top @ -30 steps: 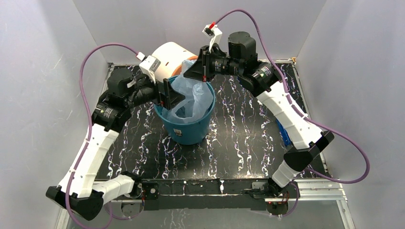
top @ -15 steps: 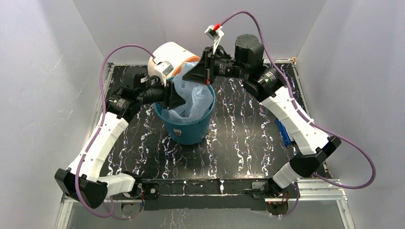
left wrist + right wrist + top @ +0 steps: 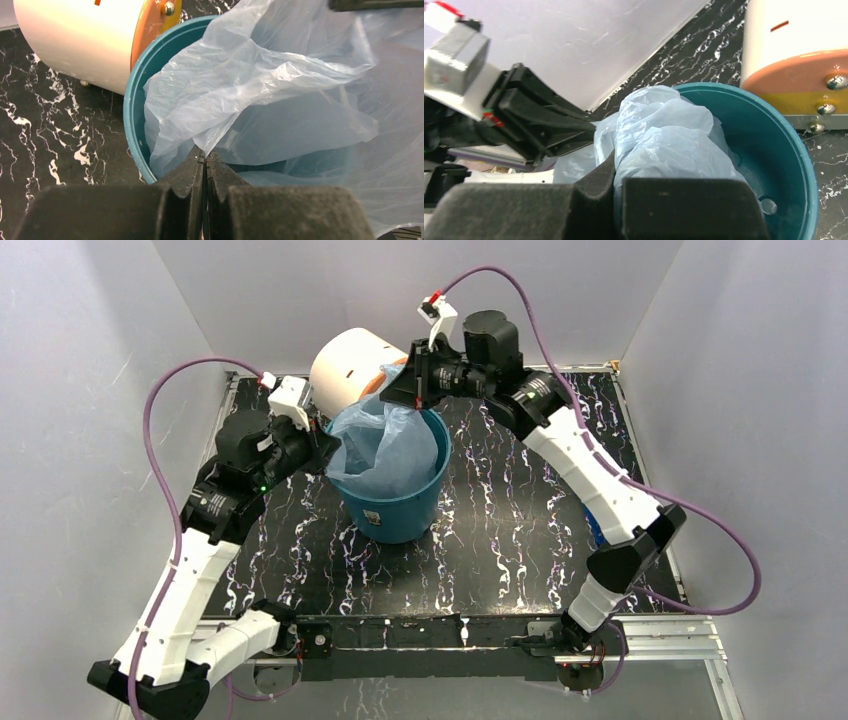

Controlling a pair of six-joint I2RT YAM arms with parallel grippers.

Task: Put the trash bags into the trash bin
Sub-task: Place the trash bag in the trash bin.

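The pale blue trash bag [image 3: 385, 445] sits partly inside the teal trash bin [image 3: 400, 512], its upper part raised above the rim and stretched between both arms. The left fingers [image 3: 187, 172] are pressed together on a fold of it at the bin's left rim. The right fingers [image 3: 596, 182] pinch a bunched part above the far rim. The bin stands upright on the black marbled bench [image 3: 500, 530], just beside a cream and orange drum [image 3: 345, 365].

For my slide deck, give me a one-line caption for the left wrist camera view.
Left hand pinches the pale blue trash bag at the rim of the teal bin, cream drum behind.
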